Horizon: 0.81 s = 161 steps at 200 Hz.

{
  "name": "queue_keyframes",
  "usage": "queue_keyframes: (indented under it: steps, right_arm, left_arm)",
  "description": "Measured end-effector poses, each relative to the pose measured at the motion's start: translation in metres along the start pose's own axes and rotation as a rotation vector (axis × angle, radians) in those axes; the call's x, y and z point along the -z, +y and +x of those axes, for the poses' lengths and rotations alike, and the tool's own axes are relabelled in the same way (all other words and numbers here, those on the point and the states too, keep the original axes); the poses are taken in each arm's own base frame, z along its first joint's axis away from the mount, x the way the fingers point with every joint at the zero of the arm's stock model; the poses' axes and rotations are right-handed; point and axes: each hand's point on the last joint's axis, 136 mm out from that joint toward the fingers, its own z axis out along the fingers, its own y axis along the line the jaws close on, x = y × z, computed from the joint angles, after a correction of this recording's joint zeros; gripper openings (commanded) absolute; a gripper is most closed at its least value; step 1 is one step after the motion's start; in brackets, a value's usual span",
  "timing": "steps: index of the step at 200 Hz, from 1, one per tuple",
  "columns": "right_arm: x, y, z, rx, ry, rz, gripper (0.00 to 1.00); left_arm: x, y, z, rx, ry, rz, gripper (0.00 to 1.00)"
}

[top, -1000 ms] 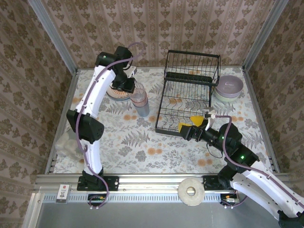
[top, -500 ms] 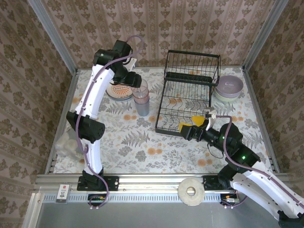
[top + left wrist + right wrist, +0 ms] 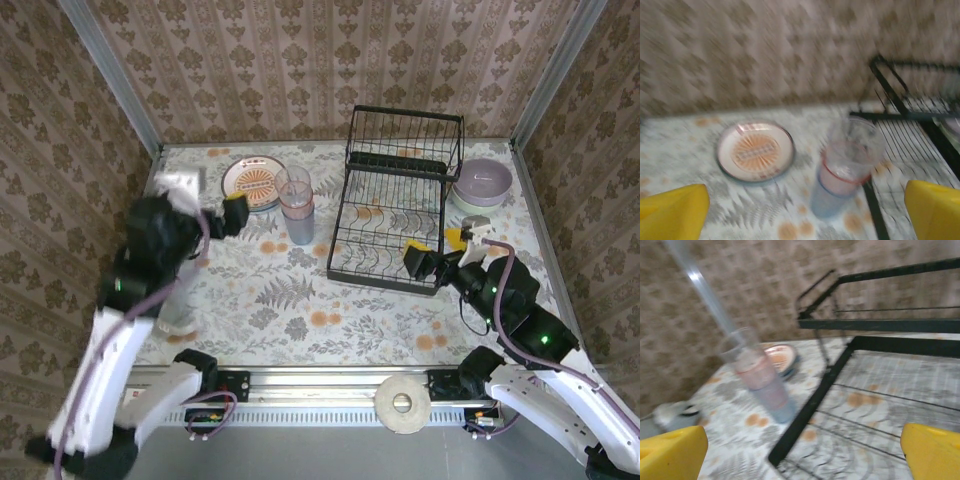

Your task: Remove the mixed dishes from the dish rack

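Note:
The black wire dish rack (image 3: 400,200) stands at the back middle of the table, its shelves bare. To its left are stacked pinkish glass tumblers (image 3: 295,208) and an orange-patterned plate (image 3: 255,182). A lilac bowl (image 3: 483,180) sits nested in a cream-green bowl right of the rack. My left gripper (image 3: 215,208) is open and motion-blurred, near-left of the plate. From the left wrist, the plate (image 3: 756,151) and tumblers (image 3: 847,165) lie ahead of the open left gripper (image 3: 805,212). My right gripper (image 3: 437,243) is open at the rack's front right corner, facing the rack (image 3: 840,375) and tumblers (image 3: 762,375).
Patterned walls close in the table on three sides. A white tape roll (image 3: 402,402) rests on the front rail between the arm bases. A small white object (image 3: 675,412) lies near the left table edge.
The left gripper opened, let go of the top tumbler and swung back from the far plate toward the near left. The right gripper shifted slightly right, still open.

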Motion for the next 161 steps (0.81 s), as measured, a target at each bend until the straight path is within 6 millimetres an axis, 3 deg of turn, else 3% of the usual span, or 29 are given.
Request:
queue_keyframes:
  steps: [15, 39, 64, 86, 119, 140, 161]
  right_arm:
    - [0.0, -0.022, -0.002, 0.029, -0.022, 0.12, 1.0]
    - [-0.005, -0.059, 0.008, 0.069, -0.033, 0.297, 1.0]
    - [-0.015, -0.118, 0.039, 0.067, 0.021, 0.517, 1.0]
    - [-0.014, -0.171, 0.07, 0.032, 0.071, 0.681, 1.0]
    - [-0.019, -0.225, 0.112, 0.03, 0.13, 0.816, 1.0]
    - [-0.026, -0.244, 0.145, 0.053, 0.169, 0.833, 1.0]
    - [-0.035, -0.254, 0.158, 0.063, 0.199, 0.828, 1.0]
  left_arm:
    - [0.003, 0.028, 0.027, 0.009, -0.091, -0.109, 1.0]
    - [-0.031, 0.078, 0.097, 0.009, 0.003, -0.318, 1.0]
    - [-0.061, 0.12, 0.167, -0.044, 0.168, -0.498, 1.0]
    - [-0.075, 0.142, 0.206, -0.128, 0.223, -0.576, 1.0]
    - [-0.091, 0.18, 0.246, -0.161, 0.241, -0.647, 1.0]
    - [-0.105, 0.187, 0.238, -0.149, 0.172, -0.63, 1.0]
    - [-0.121, 0.185, 0.227, -0.147, 0.147, -0.583, 1.0]
